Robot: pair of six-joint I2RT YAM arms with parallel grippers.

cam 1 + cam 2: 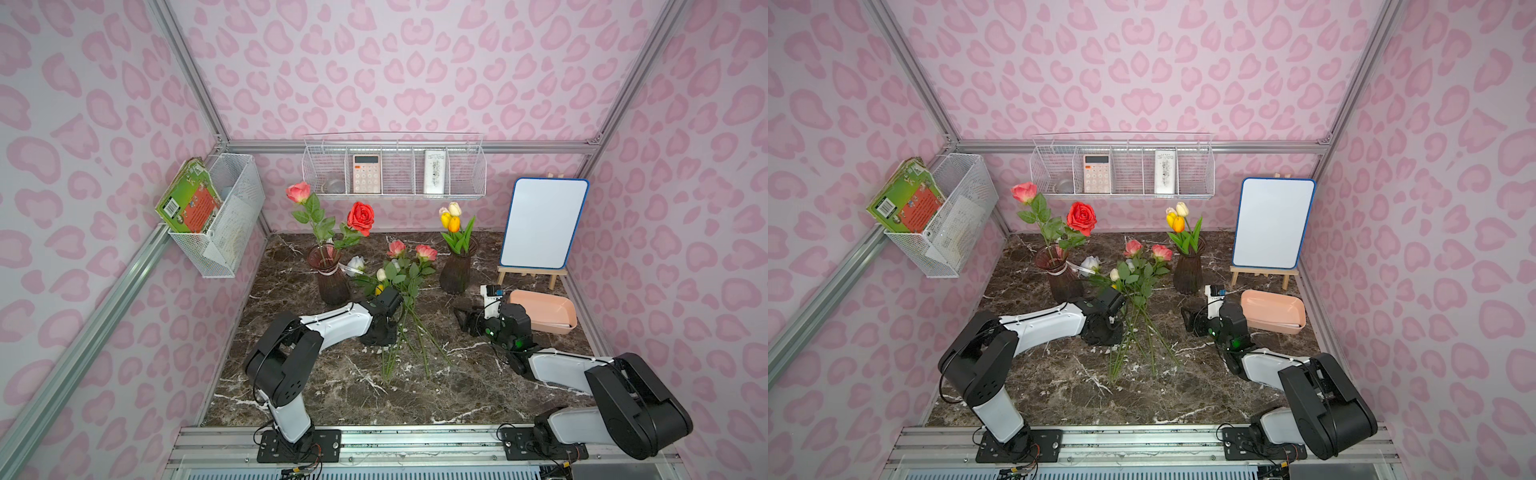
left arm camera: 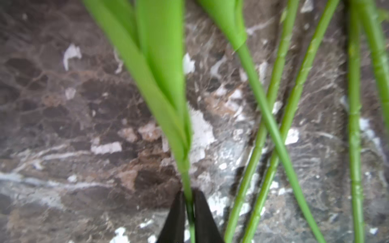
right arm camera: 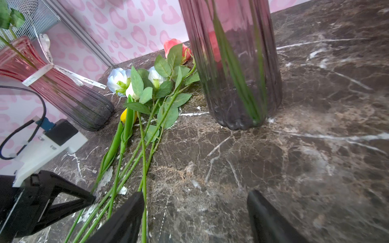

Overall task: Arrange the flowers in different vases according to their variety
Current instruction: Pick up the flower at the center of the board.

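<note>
On marble (image 2: 63, 126), left gripper (image 2: 189, 192) pinching tulip stem (image 2: 186, 174)

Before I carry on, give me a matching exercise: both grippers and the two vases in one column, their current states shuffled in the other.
Column one:
1. left gripper
2. right gripper
3. vase with white ribbon
4. plain vase

Column two:
A. holds tulips
B. open, holding nothing
C. shut on a tulip stem
D. holds a pink rose and a red rose

Pairs: 1-C, 2-B, 3-D, 4-A
</note>
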